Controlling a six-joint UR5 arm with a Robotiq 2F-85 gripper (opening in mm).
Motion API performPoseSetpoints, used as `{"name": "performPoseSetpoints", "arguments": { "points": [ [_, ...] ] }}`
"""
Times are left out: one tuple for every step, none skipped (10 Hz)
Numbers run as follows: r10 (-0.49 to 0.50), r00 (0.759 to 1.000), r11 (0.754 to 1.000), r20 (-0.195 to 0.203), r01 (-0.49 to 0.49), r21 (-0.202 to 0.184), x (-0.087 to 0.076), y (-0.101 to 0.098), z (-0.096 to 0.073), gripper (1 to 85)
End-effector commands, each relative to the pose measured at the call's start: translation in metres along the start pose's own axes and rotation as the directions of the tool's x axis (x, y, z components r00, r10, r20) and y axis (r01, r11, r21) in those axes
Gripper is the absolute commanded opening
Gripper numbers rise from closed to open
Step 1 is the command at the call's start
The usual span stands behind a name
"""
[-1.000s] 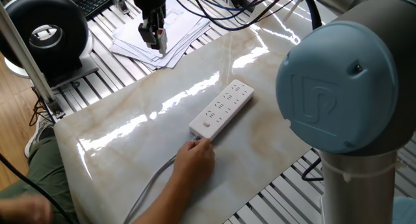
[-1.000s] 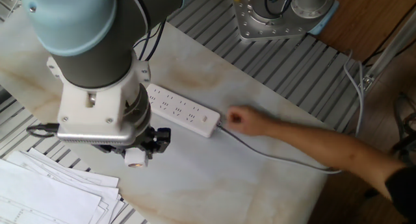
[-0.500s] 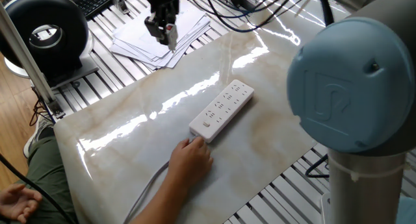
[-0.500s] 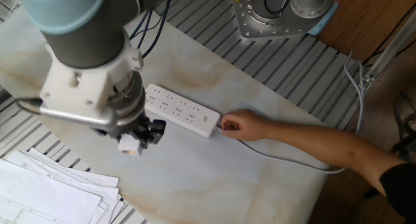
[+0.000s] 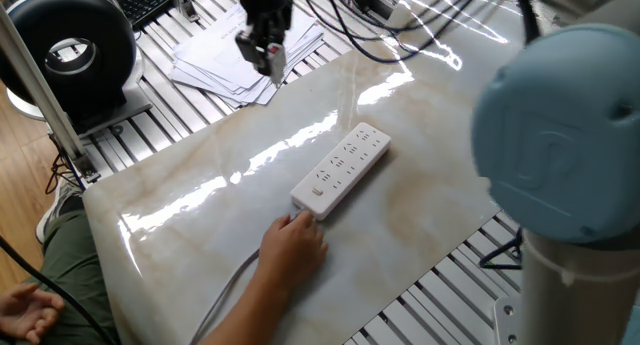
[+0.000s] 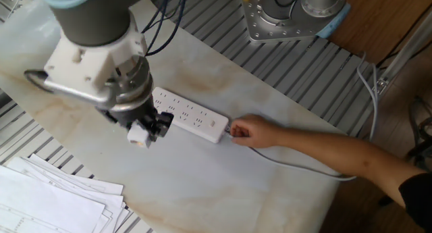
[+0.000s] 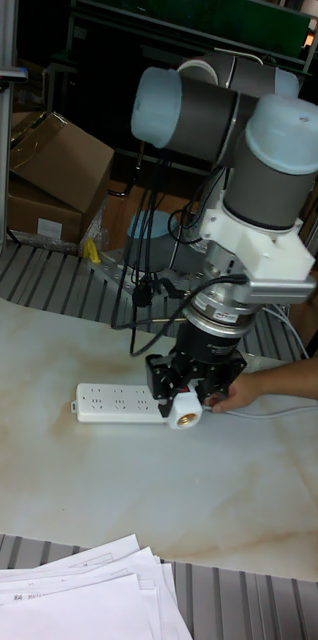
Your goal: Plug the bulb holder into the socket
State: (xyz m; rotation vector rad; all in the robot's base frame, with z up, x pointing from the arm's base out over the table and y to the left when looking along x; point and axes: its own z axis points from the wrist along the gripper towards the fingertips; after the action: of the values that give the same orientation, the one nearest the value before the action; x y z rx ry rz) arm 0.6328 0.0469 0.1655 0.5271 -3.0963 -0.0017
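The socket (image 5: 342, 168) is a long white power strip lying across the marble tabletop (image 5: 420, 225); it also shows as the socket (image 6: 192, 116) and the socket (image 7: 114, 403). My gripper (image 5: 268, 51) hangs above the table's far edge, shut on the small white bulb holder (image 5: 273, 55). In the other fixed view the gripper (image 6: 146, 127) holds the bulb holder (image 6: 140, 134) just in front of the strip's left half. The tall fixed view shows the bulb holder (image 7: 186, 409) in the air with its round open end facing the camera, beside the strip's right end.
A person's hand (image 5: 296, 243) rests on the table at the strip's switch end, also seen as the hand (image 6: 248, 130). A grey cable (image 6: 297, 167) trails from there. A stack of papers (image 5: 230, 60) lies at the table's edge, near a black round device (image 5: 70, 47).
The arm has carried the bulb holder away from the papers toward the strip. The person's hand has stayed by the strip's end.
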Motion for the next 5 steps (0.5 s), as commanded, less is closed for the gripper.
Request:
{"name": "performPoseSetpoints", "arguments": {
  "points": [
    [0.025,0.999,0.999,0.034,-0.023,-0.042,0.016,0.003,0.009,1.3],
    [0.025,0.999,0.999,0.048,-0.023,-0.047,0.020,0.003,0.011,1.3],
    [0.027,0.998,0.998,0.056,-0.025,-0.049,0.023,0.004,0.014,1.3],
    [0.029,0.998,0.998,0.059,-0.026,-0.050,0.028,0.004,0.017,1.3],
    [0.036,0.996,0.998,0.076,-0.032,-0.048,0.029,0.004,0.021,1.0]
  ]
}}
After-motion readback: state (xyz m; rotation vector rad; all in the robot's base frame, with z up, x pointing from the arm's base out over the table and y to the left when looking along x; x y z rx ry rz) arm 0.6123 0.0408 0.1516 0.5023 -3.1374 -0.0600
